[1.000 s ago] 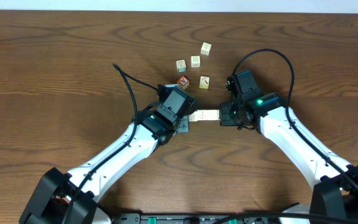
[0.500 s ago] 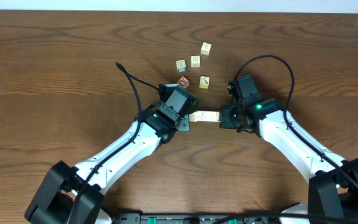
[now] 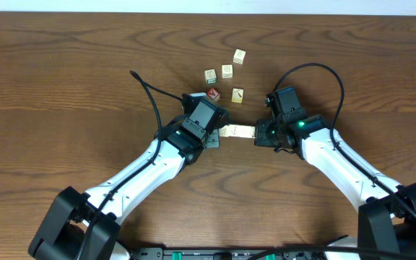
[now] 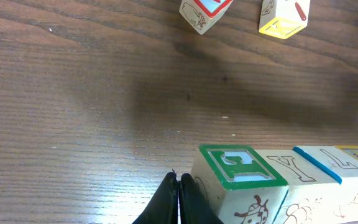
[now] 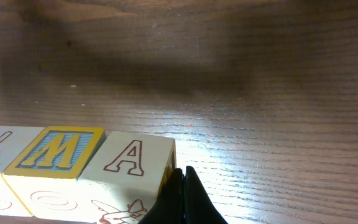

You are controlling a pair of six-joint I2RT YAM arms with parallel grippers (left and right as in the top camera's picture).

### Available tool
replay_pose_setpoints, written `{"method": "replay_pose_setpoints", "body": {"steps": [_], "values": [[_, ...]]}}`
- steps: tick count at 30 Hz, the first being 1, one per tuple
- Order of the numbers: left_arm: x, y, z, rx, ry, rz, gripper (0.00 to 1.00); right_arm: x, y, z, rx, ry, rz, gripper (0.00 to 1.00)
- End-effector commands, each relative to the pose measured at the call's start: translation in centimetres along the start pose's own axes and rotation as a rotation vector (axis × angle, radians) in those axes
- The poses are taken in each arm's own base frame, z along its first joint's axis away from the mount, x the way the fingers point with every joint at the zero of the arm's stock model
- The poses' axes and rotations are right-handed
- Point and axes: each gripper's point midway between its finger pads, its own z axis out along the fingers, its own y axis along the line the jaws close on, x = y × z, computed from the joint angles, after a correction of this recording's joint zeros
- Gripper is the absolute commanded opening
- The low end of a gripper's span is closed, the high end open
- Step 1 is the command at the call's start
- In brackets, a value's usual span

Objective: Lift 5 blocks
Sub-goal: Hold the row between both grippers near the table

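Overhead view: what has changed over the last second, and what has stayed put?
The row of cream-white wooden cubes, pressed end to end between the shut left pincer and the shut right pincer, has shifted slightly away from the robot, and both pincers went with it. Nothing was taken hold of or let go. The five loose wooden cubes beyond the row stayed where they were.

Row of blocks (image 3: 237, 131) runs left-right, end to end, at the centre of the table (image 3: 63, 72). Left gripper (image 3: 217, 135) is against its left end, right gripper (image 3: 257, 136) against its right end (in the wrist views each tip is right beside an end block). Behind the row and apart from it, near-left cube (image 3: 213, 94) and near-right cube (image 3: 237, 94) lie side by side. Farther back: far-left cube (image 3: 210, 76), middle cube (image 3: 227, 71) just right of it, rearmost cube (image 3: 239, 56) right again.
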Motion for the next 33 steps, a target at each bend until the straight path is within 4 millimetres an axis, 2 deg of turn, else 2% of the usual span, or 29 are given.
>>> {"method": "replay_pose_setpoints", "body": {"steps": [1,12,33], "values": [[4.4,-13.4,-5.2,0.584,0.232,0.072,0.07,7.1,15.5,-6.6,-0.785,0.356,-0.178,0.01],[5.2,-12.8,-5.0,0.559,0.260,0.087,0.07,7.5,15.2,-6.5,-0.770,0.375,-0.168,0.01],[5.7,-13.9,-5.8,0.621,0.278,0.125,0.07,8.1,15.1,-6.8,-0.778,0.406,-0.159,0.01]]}}
